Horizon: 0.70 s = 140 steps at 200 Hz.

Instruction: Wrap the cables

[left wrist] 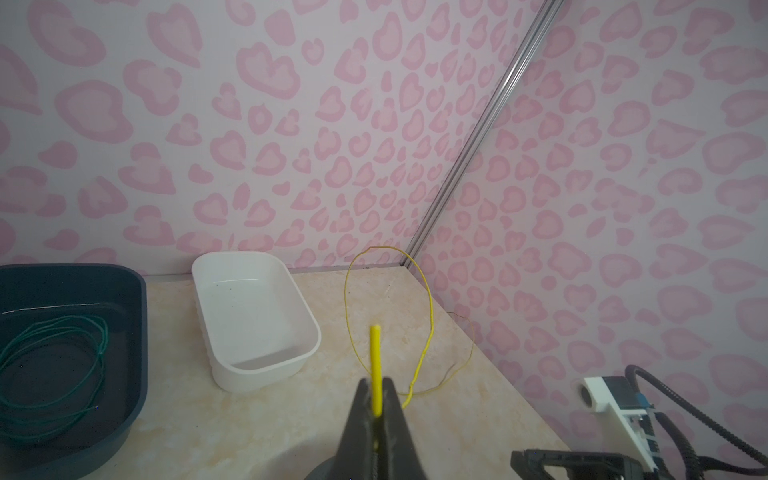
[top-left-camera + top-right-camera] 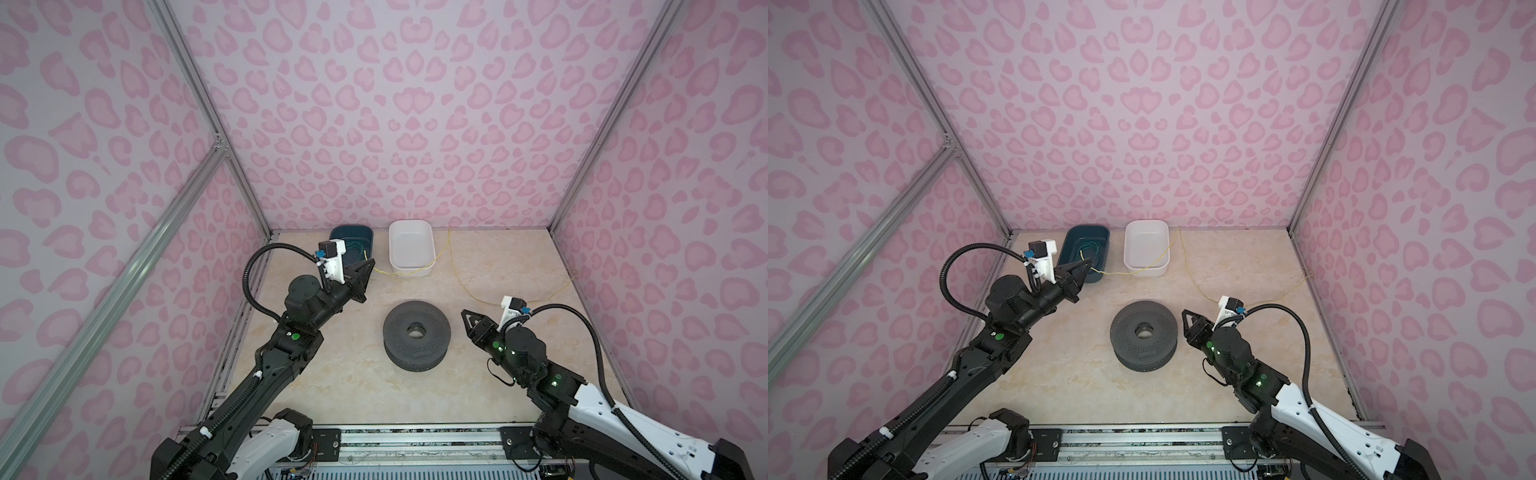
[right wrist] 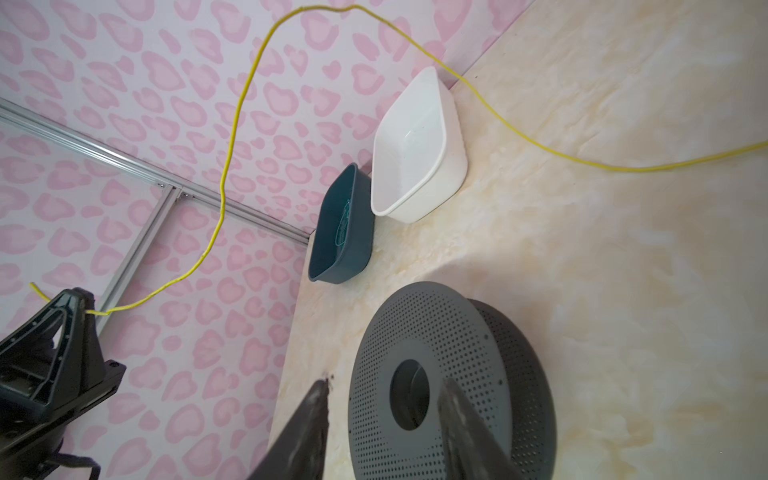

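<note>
You are clamping the thin bright-yellow wire (image 1: 431, 320) near its tip in the left gripper (image 1: 377, 382), the right gripper (image 3: 384, 381) gaping empty beside the grey perforated spool (image 2: 416, 340), and slack trailing past the white plastic tub (image 1: 266, 374) may be snagging there and slipping free.

You see right gripper (image 3: 386, 386) jaws apart, grey spool (image 3: 457, 332) beyond; left gripper (image 3: 81, 305) pinches yellow cable (image 3: 232, 137), which arcs past white tub (image 3: 415, 145) & teal tub (image 3: 345, 232)
</note>
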{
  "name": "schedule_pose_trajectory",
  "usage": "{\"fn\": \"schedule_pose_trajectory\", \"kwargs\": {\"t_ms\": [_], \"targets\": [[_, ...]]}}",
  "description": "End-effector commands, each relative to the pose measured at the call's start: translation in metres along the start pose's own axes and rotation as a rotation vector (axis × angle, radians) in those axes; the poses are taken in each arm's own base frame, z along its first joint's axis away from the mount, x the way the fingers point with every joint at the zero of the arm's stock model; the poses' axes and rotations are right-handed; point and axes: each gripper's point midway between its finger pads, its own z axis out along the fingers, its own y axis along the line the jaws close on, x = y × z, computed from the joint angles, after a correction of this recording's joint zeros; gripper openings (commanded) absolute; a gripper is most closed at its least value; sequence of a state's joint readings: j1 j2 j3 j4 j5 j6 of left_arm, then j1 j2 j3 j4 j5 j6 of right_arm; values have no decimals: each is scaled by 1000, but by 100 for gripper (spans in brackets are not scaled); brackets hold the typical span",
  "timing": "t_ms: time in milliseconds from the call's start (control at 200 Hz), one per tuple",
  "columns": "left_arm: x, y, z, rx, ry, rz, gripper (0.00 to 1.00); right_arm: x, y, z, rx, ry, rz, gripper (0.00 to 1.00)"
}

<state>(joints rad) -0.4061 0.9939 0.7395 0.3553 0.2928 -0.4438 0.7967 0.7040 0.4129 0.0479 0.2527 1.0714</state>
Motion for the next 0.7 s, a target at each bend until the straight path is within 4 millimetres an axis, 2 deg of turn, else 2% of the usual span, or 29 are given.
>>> {"fn": "schedule_pose_trajectory", "kwargs": {"t_ms": [0, 110, 235, 385, 495, 625, 695], "targets": [[3, -3, -1, 24, 0, 11, 4, 5, -47, -12, 188, 18, -59, 44], [13, -3, 5, 45, 40, -22, 4, 25, -54, -13, 183, 133, -30, 40], [13, -8, 8, 73, 61, -33, 4, 48, -61, -9, 158, 212, 21, 44], [12, -13, 7, 97, 65, -37, 4, 60, -61, 5, 96, 209, 103, 48], [11, -15, 5, 100, 58, -35, 4, 69, -69, 15, 127, 229, 101, 54], [11, -19, 5, 118, 77, -15, 4, 89, -56, 30, 127, 356, 37, 59], [12, -18, 4, 111, 75, -14, 4, 91, -52, 34, 152, 358, 18, 60]]}}
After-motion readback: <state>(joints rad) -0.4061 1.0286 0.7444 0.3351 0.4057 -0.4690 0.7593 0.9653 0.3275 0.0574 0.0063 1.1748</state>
